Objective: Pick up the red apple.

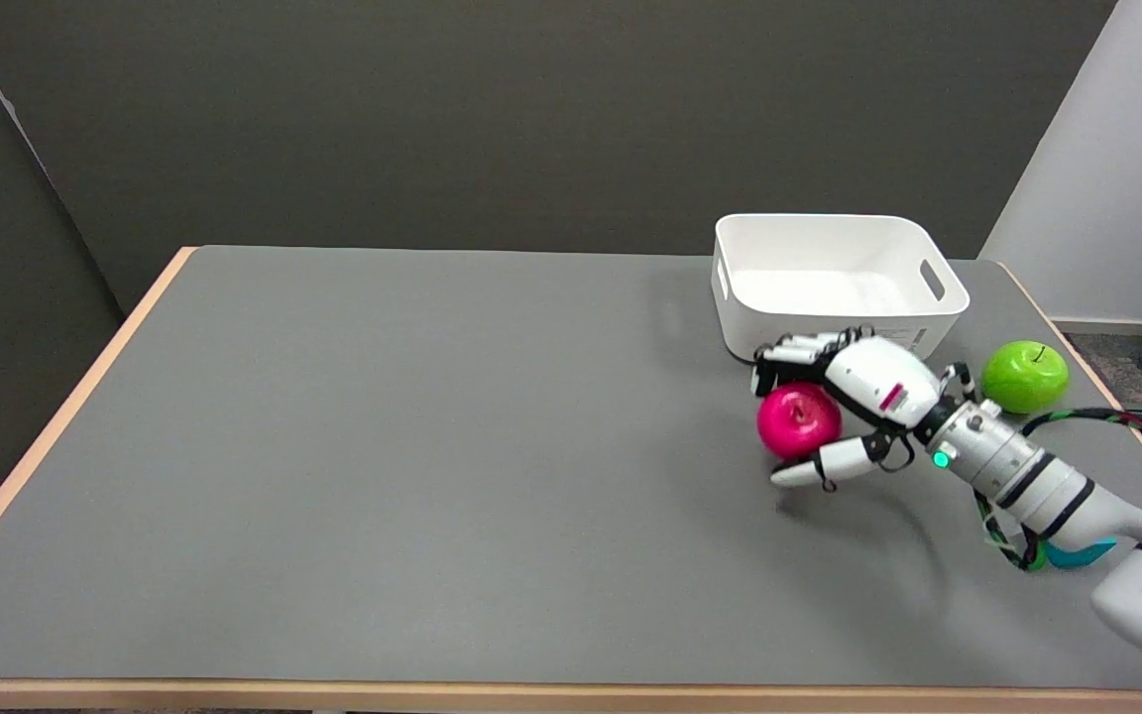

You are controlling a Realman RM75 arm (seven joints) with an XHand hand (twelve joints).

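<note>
**Red apple gripped in the right hand, in front of the bin**

The table (383, 446) was a broad grey slab with a pale wooden edge, set against a dark grey wall, with a lighter wall panel off at two o'clock. Toward one o'clock on the tabletop stood a white plastic bin (834, 283) with cut-out handles and a small label on its near wall. To its right, at about three o'clock from the bin's near corner and close to the table's right edge, sat a green apple (1024, 376), upright with its stem showing, apart from everything else.

The right arm (1047, 491) came in from four o'clock, white, with a green light near the wrist and a bundle of black and green cable looping beside it. The right hand (854, 407) was wrapped around the red apple (797, 420): its fingers (799, 349) curled over the fruit's far side, its thumb stretched along the near side beneath it. The apple was thus held in the hand, just in front of the bin's near left corner. A shadow lay on the table below it, and it had left the surface.
</note>
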